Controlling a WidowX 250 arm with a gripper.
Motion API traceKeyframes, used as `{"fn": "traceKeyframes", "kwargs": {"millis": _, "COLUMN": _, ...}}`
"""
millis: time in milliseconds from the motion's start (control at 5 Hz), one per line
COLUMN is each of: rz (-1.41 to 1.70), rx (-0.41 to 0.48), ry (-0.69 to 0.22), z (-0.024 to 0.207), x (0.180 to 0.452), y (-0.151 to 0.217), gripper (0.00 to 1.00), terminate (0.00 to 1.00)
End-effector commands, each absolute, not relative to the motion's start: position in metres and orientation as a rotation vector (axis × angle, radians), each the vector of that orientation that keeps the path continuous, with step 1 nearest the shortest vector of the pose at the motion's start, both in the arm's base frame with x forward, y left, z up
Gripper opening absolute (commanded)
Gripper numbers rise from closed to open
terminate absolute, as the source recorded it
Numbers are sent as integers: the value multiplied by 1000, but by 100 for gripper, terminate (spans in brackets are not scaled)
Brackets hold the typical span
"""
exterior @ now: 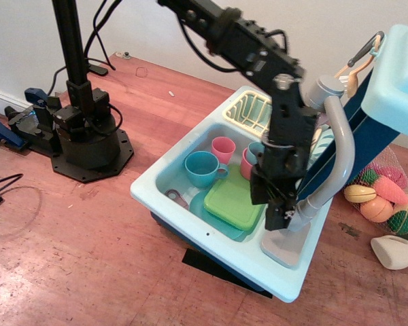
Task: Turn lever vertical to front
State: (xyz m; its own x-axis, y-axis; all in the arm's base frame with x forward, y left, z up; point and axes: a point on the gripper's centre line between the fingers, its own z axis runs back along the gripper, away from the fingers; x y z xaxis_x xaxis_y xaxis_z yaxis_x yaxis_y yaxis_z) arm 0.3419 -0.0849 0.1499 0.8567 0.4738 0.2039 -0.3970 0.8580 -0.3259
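Note:
The toy faucet stands at the right rim of the pale blue toy sink (164, 182). Its tall curved grey spout (343, 146) rises from a round grey base (304, 212). My black gripper (275, 216) hangs fingers-down just left of that base, touching or nearly touching it. The small grey lever does not show clearly; my gripper covers the spot beside the base where it sits. The fingers are dark and seen from the side, so I cannot tell whether they are open or shut.
The basin holds a green plate (234, 200), a blue cup (200, 168) and pink cups (223, 148). A cream dish rack (248, 109) is behind. A grey flat tray (282, 248) lies below the gripper. A net bag of toy food (381, 197) and a black stand base (88, 139) flank the sink.

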Motion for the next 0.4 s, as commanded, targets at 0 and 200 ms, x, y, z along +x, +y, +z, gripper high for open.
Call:
{"fn": "traceKeyframes", "kwargs": {"millis": 0, "rz": 619, "rx": -293, "ry": -531, "z": 190, "x": 334, "y": -56, "gripper": 100, "terminate": 0}}
{"fn": "traceKeyframes", "kwargs": {"millis": 200, "rz": 745, "rx": -267, "ry": -662, "z": 204, "x": 339, "y": -46, "gripper": 100, "terminate": 0}}
